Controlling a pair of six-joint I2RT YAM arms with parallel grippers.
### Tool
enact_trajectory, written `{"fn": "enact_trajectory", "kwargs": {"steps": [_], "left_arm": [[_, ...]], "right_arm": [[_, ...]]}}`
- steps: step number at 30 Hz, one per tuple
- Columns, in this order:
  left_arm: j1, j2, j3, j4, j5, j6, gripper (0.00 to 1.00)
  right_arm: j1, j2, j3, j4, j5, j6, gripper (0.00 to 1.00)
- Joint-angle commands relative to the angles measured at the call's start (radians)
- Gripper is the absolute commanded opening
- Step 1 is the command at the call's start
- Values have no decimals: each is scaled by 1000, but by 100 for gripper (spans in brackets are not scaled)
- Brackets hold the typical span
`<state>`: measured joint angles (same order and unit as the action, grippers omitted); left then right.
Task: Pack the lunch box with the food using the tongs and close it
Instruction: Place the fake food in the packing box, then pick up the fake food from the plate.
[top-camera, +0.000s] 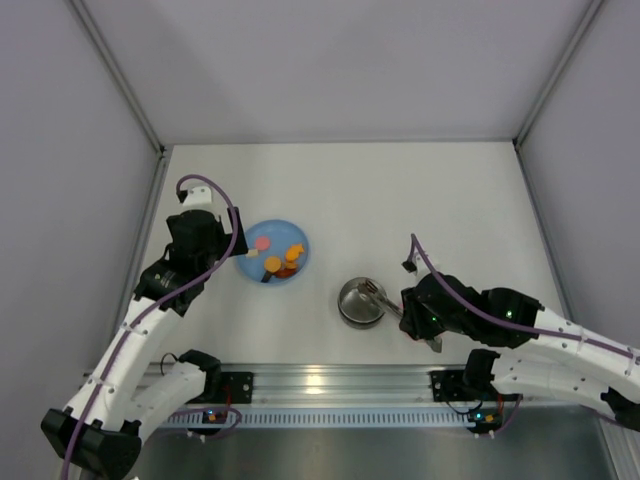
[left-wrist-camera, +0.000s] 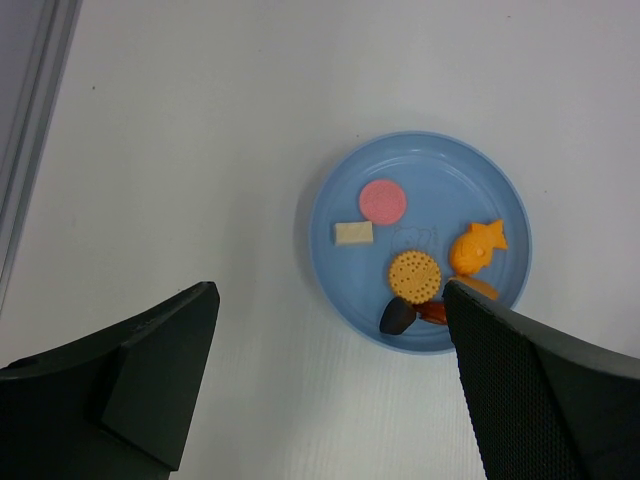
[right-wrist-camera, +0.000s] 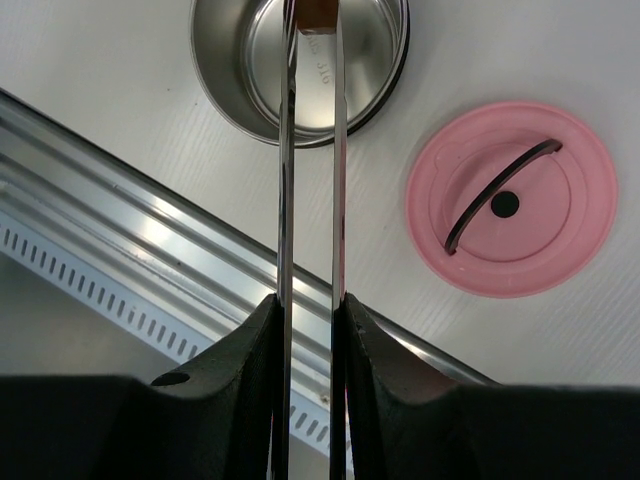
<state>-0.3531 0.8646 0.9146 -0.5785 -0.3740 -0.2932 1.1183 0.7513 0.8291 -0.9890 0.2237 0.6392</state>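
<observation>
The right claw (right-wrist-camera: 310, 322) is clamped on the handle end of the tongs (right-wrist-camera: 287, 180), squeezing the two slim arms nearly parallel. Their tips, straight ahead of the claw, pinch a small orange-brown piece (right-wrist-camera: 316, 12) over the open steel bowl (right-wrist-camera: 225, 90). What shows of the bowl's inside looks bare, though its far part is cut off at the edge of the wrist view. The pink lid (right-wrist-camera: 540, 235) lies flat on the table beside the bowl, handle up, to the right of the tongs in the claw's own view.

The left claw (left-wrist-camera: 328, 290) hangs with its jaws wide apart and nothing between them. Below it sits the blue plate (left-wrist-camera: 450, 190), with a pink disc (left-wrist-camera: 383, 200), a white block (left-wrist-camera: 353, 232), a round biscuit (left-wrist-camera: 414, 275), an orange fish shape (left-wrist-camera: 478, 246) and a dark brown lump (left-wrist-camera: 397, 316).

Packing appears to be at an early stage. One piece is about to be dropped, at least five wait on the plate, and the lid has yet to go on.
</observation>
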Motion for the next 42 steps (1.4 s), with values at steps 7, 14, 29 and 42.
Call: {"fn": "enact_trajectory", "kwargs": {"steps": [7, 14, 29, 42], "left_arm": [[5, -9, 36, 11, -3, -1, 99], [3, -10, 36, 11, -3, -1, 99], [3, -19, 35, 9, -31, -4, 99], [5, -13, 33, -1, -120, -17, 99]], "right_arm": [[20, 0, 44, -7, 0, -3, 33], [20, 3, 68, -13, 3, -7, 42], [28, 190, 291, 125, -9, -98, 42], [26, 788, 685, 328, -40, -268, 43]]}}
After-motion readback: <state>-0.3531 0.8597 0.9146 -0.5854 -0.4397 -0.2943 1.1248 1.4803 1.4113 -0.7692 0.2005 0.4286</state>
